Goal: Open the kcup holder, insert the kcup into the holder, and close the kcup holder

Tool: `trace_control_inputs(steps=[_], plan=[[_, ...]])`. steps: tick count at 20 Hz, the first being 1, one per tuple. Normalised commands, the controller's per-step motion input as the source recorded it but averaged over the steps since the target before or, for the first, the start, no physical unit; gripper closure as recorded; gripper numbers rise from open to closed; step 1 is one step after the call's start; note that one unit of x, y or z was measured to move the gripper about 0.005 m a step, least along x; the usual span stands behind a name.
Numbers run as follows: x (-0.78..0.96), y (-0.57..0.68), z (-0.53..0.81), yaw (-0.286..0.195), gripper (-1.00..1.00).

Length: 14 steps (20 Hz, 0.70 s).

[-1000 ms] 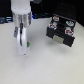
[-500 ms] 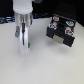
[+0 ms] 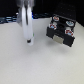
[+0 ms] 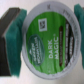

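The gripper (image 3: 28, 39) has its jaws clamped on the kcup (image 4: 46, 41), its green pads (image 4: 18, 35) pressing both sides. The black kcup holder (image 3: 61, 30) sits at about three o'clock from it on the pale table (image 3: 45, 65), well apart.

It looked like a lab test bench: a plain pale tabletop (image 3: 45, 65) carried only a black holder (image 3: 61, 31) and a white robot arm (image 3: 25, 17). Behind them lay a dark, blurred background, too unclear to tell what filled it.
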Motion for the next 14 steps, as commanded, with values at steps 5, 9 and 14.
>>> trace_control_inputs(steps=[5, 9, 14], plan=[[0.15, 0.70, 0.62, 0.007, 1.00], [0.19, 0.71, 0.58, 0.004, 1.00], [0.20, 0.70, 0.46, 0.002, 1.00]])
